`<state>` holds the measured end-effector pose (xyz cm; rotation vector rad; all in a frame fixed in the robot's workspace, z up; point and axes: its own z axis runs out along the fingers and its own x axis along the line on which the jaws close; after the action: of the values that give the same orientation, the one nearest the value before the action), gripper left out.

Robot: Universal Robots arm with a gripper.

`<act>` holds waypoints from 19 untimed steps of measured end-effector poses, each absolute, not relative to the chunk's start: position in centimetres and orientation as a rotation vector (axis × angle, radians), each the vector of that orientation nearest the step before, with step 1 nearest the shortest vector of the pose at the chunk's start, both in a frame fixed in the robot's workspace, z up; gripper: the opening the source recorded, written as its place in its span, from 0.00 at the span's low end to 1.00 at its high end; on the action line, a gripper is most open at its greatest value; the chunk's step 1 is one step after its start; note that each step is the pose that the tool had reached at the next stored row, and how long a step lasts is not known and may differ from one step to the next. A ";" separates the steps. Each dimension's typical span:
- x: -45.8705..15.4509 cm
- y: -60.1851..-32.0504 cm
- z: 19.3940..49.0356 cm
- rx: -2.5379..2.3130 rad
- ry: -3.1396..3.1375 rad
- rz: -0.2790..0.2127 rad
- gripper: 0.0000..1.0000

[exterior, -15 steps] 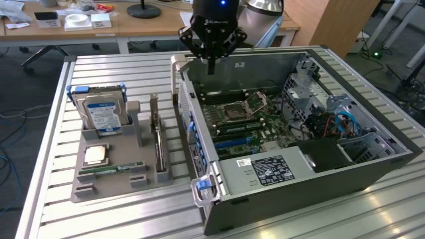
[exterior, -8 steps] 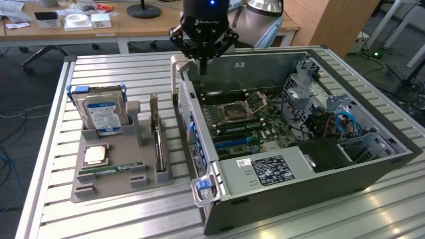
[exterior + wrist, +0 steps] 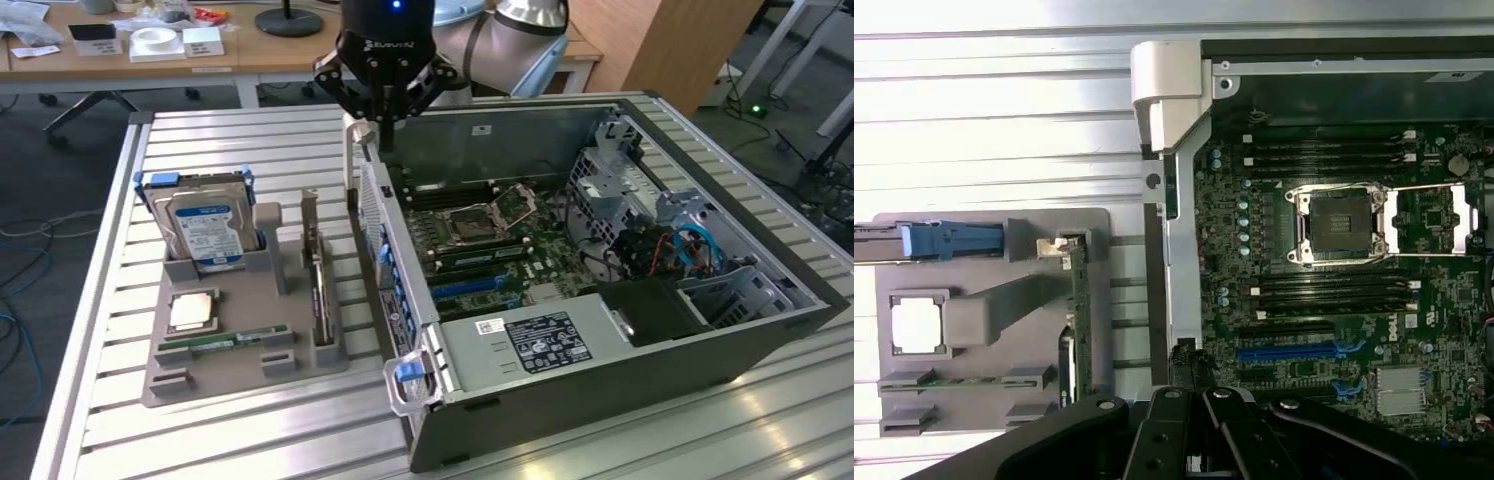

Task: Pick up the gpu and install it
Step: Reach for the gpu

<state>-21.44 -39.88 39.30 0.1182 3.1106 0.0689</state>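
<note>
Exterior view shows the closed end effector [image 3: 383,118] above the case [image 3: 601,365]; gpu [image 3: 318,275] stands in holder [image 3: 227,362].

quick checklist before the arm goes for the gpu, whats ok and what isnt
1. gpu standing on edge in its slot of the grey tray: ok.
2. claw open for a grasp: not ok, it is shut with nothing in it.
3. claw above the gpu: not ok, it hangs over the wall of the computer case, beside the tray.
4. case side open, motherboard exposed: ok.
5. blue slot free of any card: ok.
6. gpu loose in its slot, not clipped in: cannot tell.
</note>
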 end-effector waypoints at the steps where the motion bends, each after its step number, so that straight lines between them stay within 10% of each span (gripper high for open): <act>1: -21.7 -39.9 39.3 0.118 3.110 0.069 0.11; 19: -26.6 -39.9 39.3 0.120 3.107 0.069 0.11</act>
<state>-26.64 -39.89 39.29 0.1198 3.1072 0.0690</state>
